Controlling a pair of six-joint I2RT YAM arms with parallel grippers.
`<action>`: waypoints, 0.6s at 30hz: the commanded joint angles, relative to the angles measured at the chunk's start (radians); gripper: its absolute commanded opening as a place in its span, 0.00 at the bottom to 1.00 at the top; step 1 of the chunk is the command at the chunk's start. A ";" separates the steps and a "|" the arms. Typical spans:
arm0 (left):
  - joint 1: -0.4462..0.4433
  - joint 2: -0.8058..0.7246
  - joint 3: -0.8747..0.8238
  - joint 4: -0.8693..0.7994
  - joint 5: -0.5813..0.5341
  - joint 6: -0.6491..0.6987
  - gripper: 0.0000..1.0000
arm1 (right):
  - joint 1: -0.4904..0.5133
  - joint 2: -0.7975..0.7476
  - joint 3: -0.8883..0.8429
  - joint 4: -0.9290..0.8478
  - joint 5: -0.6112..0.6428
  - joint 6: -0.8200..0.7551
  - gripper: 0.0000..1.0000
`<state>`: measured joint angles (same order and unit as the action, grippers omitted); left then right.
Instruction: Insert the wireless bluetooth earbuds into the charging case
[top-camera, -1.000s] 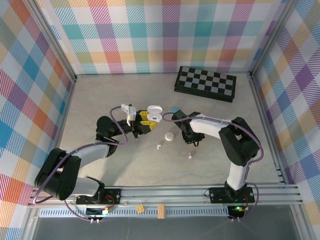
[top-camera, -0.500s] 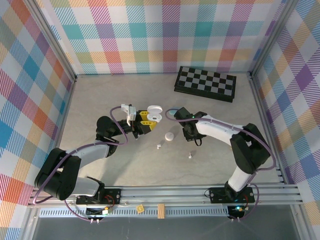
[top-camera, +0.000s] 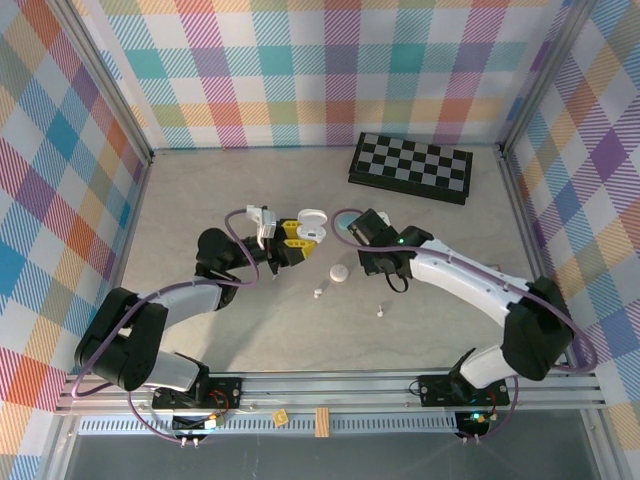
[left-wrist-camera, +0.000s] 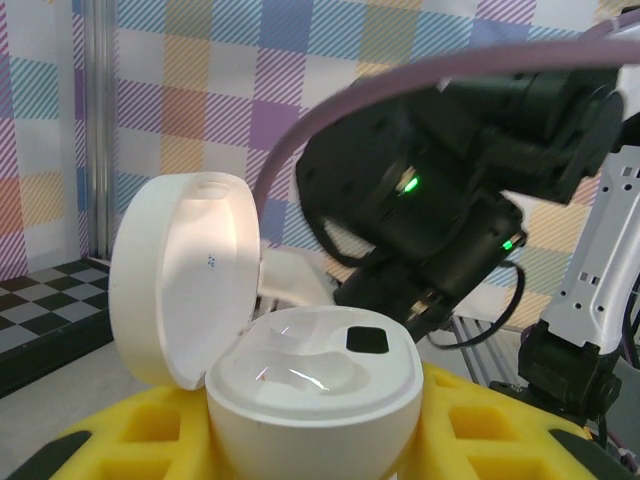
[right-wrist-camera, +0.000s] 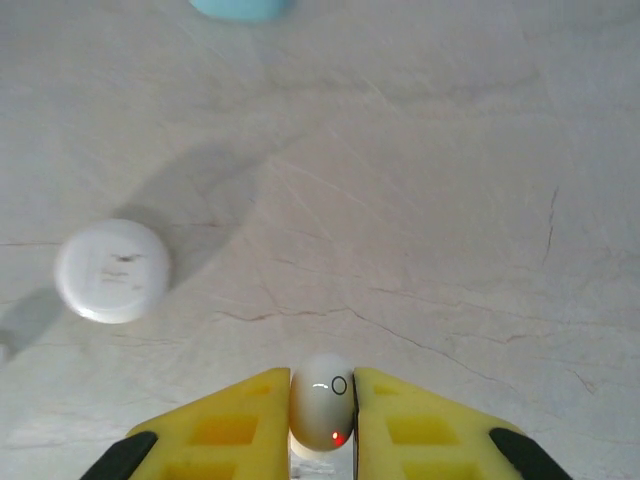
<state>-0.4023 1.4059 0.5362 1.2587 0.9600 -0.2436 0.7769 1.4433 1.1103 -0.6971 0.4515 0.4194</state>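
My left gripper (top-camera: 296, 241) is shut on a white charging case (top-camera: 311, 226) and holds it above the table. The case's lid (left-wrist-camera: 185, 275) is swung open, and the base (left-wrist-camera: 312, 385) sits between the yellow fingers (left-wrist-camera: 480, 425) with its wells showing. Just right of it, my right gripper (top-camera: 377, 262) points down over the table. It is shut on a small white earbud (right-wrist-camera: 322, 408) that shows a red light, clamped between the yellow fingers (right-wrist-camera: 225, 430). Two more tiny white earbuds (top-camera: 318, 293) (top-camera: 380, 312) lie on the table.
A closed round white case (top-camera: 340, 274) (right-wrist-camera: 112, 270) lies on the table below the held case. A light blue case (top-camera: 342, 226) (right-wrist-camera: 240, 8) peeks out beside the right wrist. A folded chessboard (top-camera: 411, 166) rests at the back right. Plaid walls surround the table.
The right arm has stretched out, its elbow swinging right, and its gripper has shifted up and left towards the held case with the earbud still gripped. The left arm has barely moved.
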 joint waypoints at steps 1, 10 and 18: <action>0.011 0.011 0.038 0.017 0.026 0.012 0.35 | 0.023 -0.079 0.030 0.031 -0.026 -0.068 0.20; 0.010 0.003 0.059 -0.072 0.023 0.056 0.35 | 0.039 -0.287 -0.036 0.277 -0.297 -0.231 0.20; -0.005 -0.028 0.071 -0.176 0.027 0.105 0.34 | 0.038 -0.347 -0.045 0.413 -0.494 -0.296 0.20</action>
<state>-0.4034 1.4124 0.5751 1.1091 0.9604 -0.1825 0.8074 1.1175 1.0817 -0.3809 0.0727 0.1715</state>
